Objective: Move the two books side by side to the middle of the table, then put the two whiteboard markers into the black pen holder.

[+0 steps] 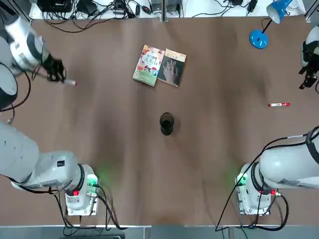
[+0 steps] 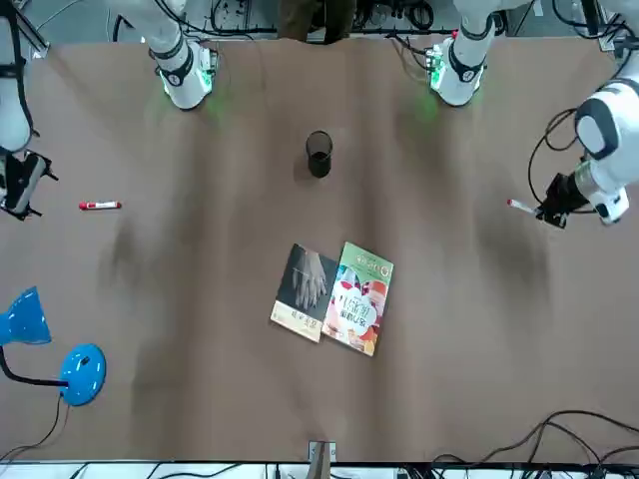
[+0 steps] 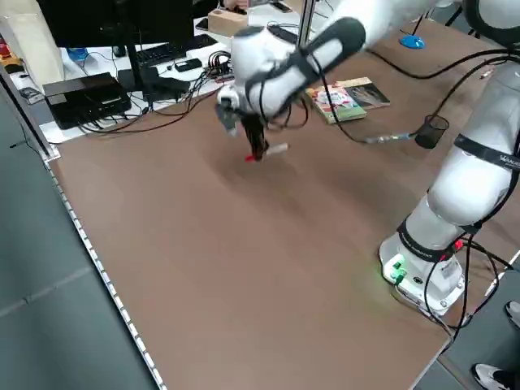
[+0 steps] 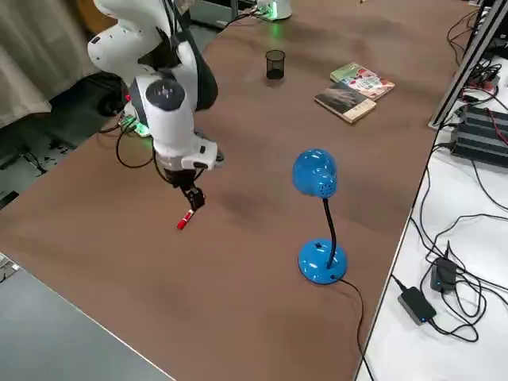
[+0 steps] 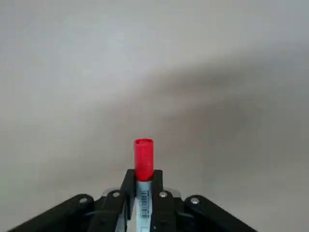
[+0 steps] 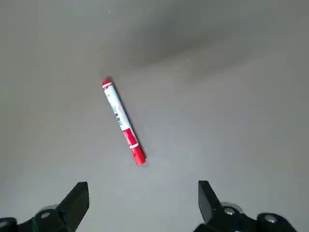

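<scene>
marker one (image 5: 144, 159): gripped between the closed fingers of the left gripper (image 5: 144, 186), red end projecting past the fingertips; claw raised over the table (image 1: 114, 164) on the robot's left.

marker two (image 6: 124, 121): lying on the table near the right gripper (image 6: 144, 195), toward mid-table from it and a little nearer the robot. right claw open, nothing between its fingers, above the table.

pen holder (image 1: 167, 123): black, upright, between the two claws and nearer the robot than either.

books: side by side between the claws, farther from the robot than the pen holder. floral book (image 1: 149, 64) on the left claw's side, dark grey book (image 1: 172, 67) on the right claw's side.

blue lamp (image 1: 258, 39): beyond the right claw, farther from the robot and toward mid-table.
</scene>
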